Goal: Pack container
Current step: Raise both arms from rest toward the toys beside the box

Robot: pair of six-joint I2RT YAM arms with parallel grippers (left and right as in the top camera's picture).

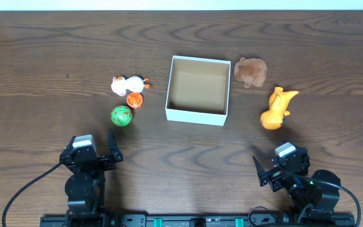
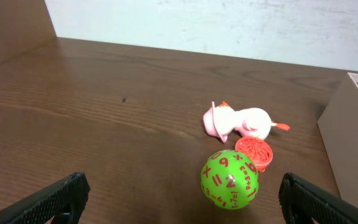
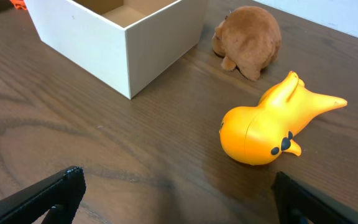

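The container is a white square box with a tan inside, open and empty, mid-table; it also shows in the right wrist view and at the left wrist view's right edge. Left of it lie a white-and-pink duck toy, an orange ridged disc and a green number ball. Right of it lie a brown plush and an orange bird toy. My left gripper and right gripper are open and empty near the front edge.
The dark wooden table carries only these things. A pale wall runs behind the far edge. The arm bases sit at the front edge.
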